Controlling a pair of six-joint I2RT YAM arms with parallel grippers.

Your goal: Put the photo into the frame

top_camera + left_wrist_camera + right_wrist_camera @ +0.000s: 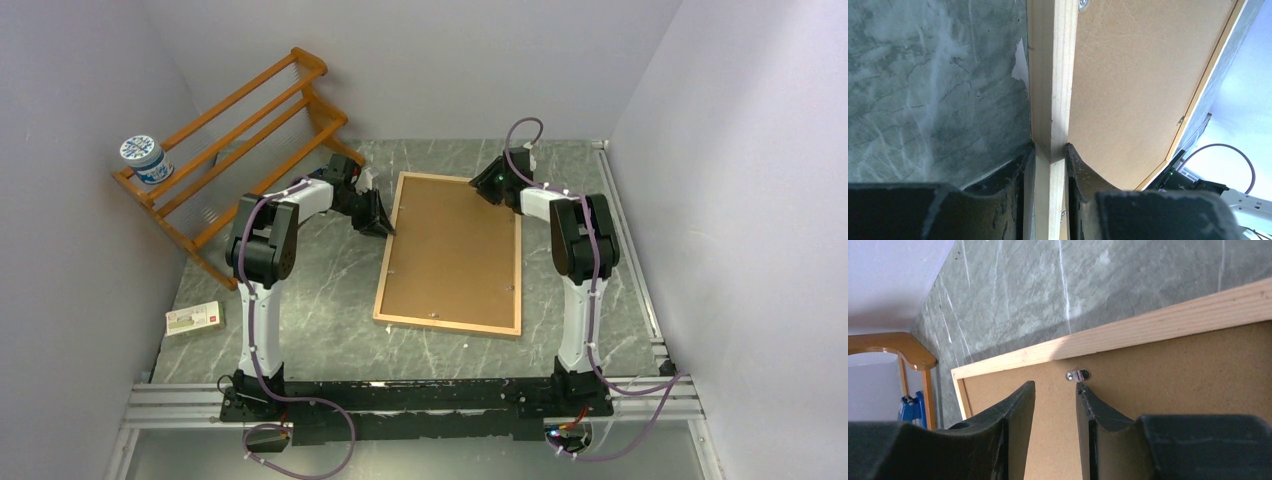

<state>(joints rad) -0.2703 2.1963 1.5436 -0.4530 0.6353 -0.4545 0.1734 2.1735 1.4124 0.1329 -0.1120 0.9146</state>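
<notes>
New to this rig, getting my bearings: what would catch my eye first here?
A big light-wood frame lies mid-table, brown backing board up. The left end effector pinches its left rail; the right end effector hovers open by a metal clip at the far edge.

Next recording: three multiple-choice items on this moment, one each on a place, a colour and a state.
1. Where does the blue-and-white tub stand? A on the wooden rack; B on a chair; C in a drawer.
2. What colour is the backing board? A white; B brown; C green.
3. What is the left gripper doing? A hanging open in air; B clamping the frame by its border; C holding the tub.
Key: 1 A, it sits at the rack's end; 2 B, plain brown board; 3 B, fingers press both sides of the strip.
</notes>
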